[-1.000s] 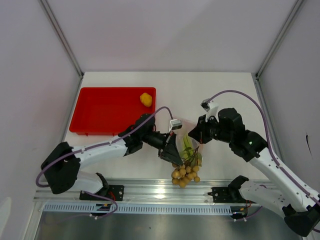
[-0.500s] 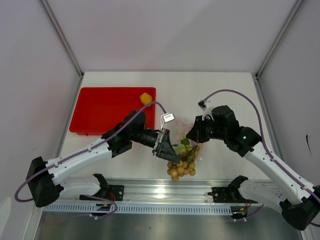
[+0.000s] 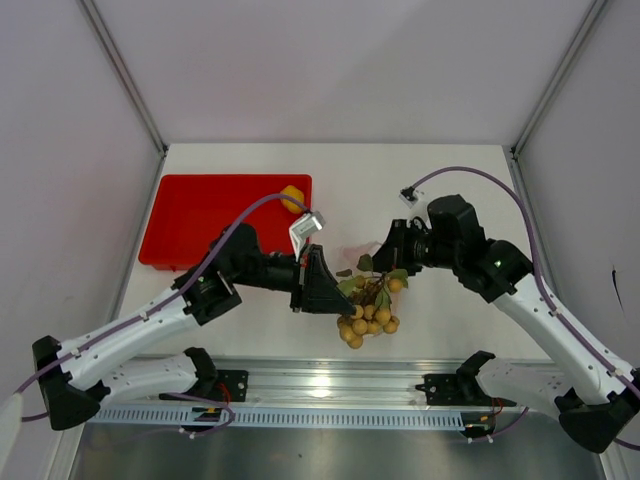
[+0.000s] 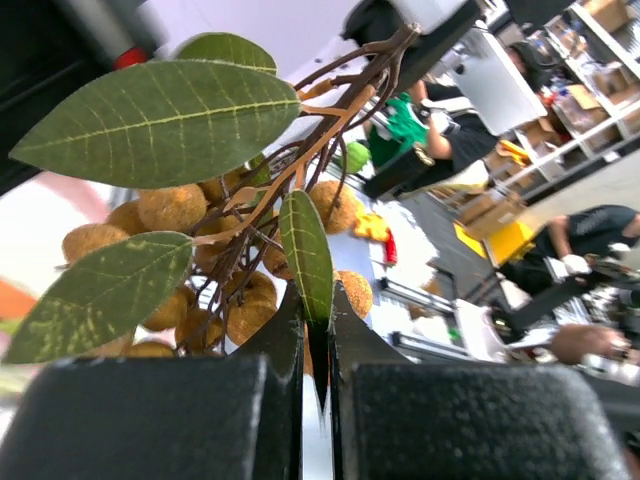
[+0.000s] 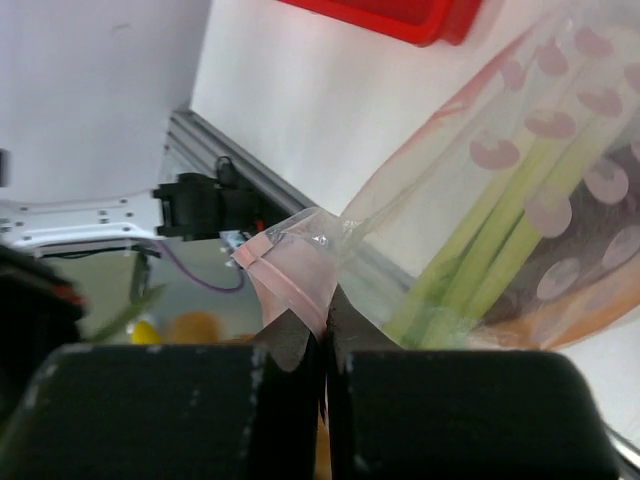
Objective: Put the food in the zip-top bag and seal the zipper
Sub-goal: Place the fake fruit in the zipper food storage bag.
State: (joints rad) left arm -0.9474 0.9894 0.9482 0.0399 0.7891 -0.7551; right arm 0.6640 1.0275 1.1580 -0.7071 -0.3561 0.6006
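Note:
A bunch of tan round berries (image 3: 367,322) with green leaves hangs from my left gripper (image 3: 340,290) above the table's near middle. In the left wrist view that gripper (image 4: 317,312) is shut on one leaf (image 4: 306,255) of the bunch (image 4: 170,207). My right gripper (image 3: 384,262) is close on the right. It (image 5: 322,312) is shut on the zip-top bag's (image 5: 560,150) corner, pinching the pink zipper (image 5: 290,283). Green-white stalks (image 5: 480,262) lie inside the bag. A small yellow fruit (image 3: 291,196) sits in the red tray (image 3: 205,225).
The red tray stands at the far left of the table, behind my left arm. The aluminium rail (image 3: 330,385) runs along the near edge, just below the hanging bunch. Grey walls close in both sides.
My left gripper has swung away from the near edge and to the left, carrying the berry bunch with it. The right gripper has risen slightly with the bag.

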